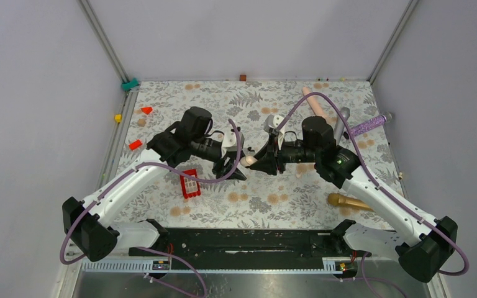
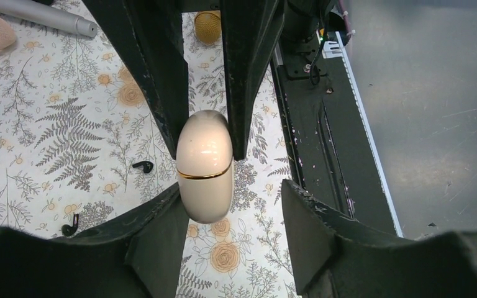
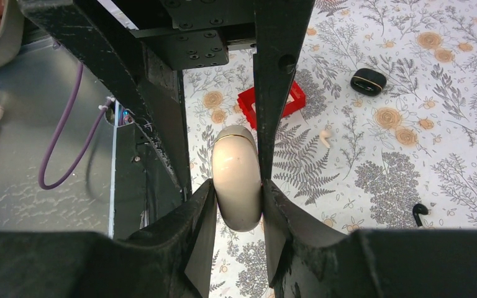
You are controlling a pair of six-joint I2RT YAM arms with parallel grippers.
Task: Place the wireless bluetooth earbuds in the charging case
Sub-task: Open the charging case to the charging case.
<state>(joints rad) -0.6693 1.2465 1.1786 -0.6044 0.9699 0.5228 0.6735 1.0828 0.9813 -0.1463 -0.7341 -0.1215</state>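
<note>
A cream charging case (image 3: 236, 167) with a gold band hangs closed above the mat at mid-table (image 1: 248, 161). My right gripper (image 3: 238, 184) is shut on it, both fingers pressed to its sides. My left gripper (image 2: 231, 189) faces it from the other end (image 1: 238, 169). Its left finger (image 2: 161, 217) lies against the case (image 2: 205, 155), and its right finger (image 2: 310, 217) stands well apart, so these jaws are open around the case's end. Two tiny black earbuds (image 2: 141, 166) (image 2: 70, 227) lie on the mat below; the right wrist view shows one earbud (image 3: 418, 211).
A red block (image 1: 190, 183) lies by the left arm. A black oval case (image 3: 367, 81) and a small white earbud (image 3: 326, 138) lie on the mat. A gold microphone (image 1: 348, 201), purple wand (image 1: 367, 126) and silver tube (image 1: 341, 122) lie right; the black base rail (image 1: 242, 242) is near.
</note>
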